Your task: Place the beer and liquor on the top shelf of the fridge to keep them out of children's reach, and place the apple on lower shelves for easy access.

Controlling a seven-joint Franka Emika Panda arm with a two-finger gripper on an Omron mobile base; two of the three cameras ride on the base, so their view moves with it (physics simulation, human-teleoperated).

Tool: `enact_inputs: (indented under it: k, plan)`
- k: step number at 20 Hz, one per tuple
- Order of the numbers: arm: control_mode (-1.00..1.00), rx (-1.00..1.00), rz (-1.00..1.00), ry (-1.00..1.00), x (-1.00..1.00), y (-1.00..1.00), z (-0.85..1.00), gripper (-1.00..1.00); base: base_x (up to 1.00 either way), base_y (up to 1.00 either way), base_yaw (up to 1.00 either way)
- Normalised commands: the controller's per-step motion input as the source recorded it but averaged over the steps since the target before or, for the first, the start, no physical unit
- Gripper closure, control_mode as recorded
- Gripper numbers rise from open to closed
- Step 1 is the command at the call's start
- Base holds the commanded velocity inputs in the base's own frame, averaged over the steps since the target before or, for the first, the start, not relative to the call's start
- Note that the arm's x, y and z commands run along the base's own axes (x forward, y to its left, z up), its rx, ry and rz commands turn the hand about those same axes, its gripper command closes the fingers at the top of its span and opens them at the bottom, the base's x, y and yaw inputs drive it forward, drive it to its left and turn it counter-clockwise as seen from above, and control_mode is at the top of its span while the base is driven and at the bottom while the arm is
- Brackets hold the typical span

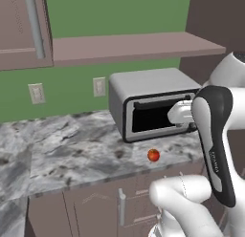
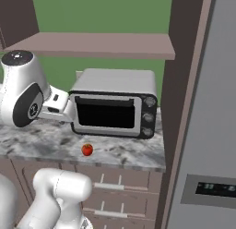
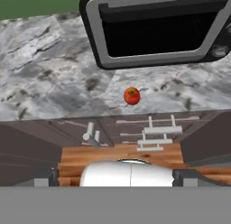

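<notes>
My pincer (image 3: 115, 178) stands wide open with nothing between its fingers; the two dark fingertips (image 3: 45, 177) sit far apart at the bottom of my hand view, looking down over the counter edge and the cabinet fronts below it.

I take the grey toaster oven (image 2: 113, 108) as my landmark. It sits on the marble counter (image 1: 62, 150) with its dark glass door shut, and I cannot tell whether anything lies behind the glass. Three round knobs (image 2: 148, 116) run down its right side.

The apple (image 1: 153, 155) lies alone on the counter just in front of the toaster oven, near the counter's front edge, touching neither the oven nor my hand. In my hand view the apple sits below the oven door and above the drawer fronts (image 3: 153, 135).

To the right of the toaster oven, past a brown upright panel (image 2: 177, 108), stands the fridge (image 2: 209, 131), its grey door closed and its dark display panel (image 2: 212, 190) low on the door. Its shelves are hidden behind that door.

Above the toaster oven runs a brown wall shelf (image 1: 134, 46).
</notes>
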Motion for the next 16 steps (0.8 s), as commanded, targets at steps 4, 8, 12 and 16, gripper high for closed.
enact_inputs:
  k: [4,8,12,16]
  plan:
    - [-1.00,-0.01,-0.06,0.00,0.18,0.02,-0.24,-1.00,0.23,0.04,-0.06]
    - [-1.00,-0.05,-0.08,0.06,0.31,0.00,-0.74,-1.00,0.00,0.00,0.00]
    - [-1.00,-0.05,-0.01,0.10,0.30,0.00,-0.77,-1.00,0.00,0.00,0.00]
    - [-1.00,-0.03,0.00,0.08,0.30,0.00,-0.63,-1.00,0.00,0.00,0.00]
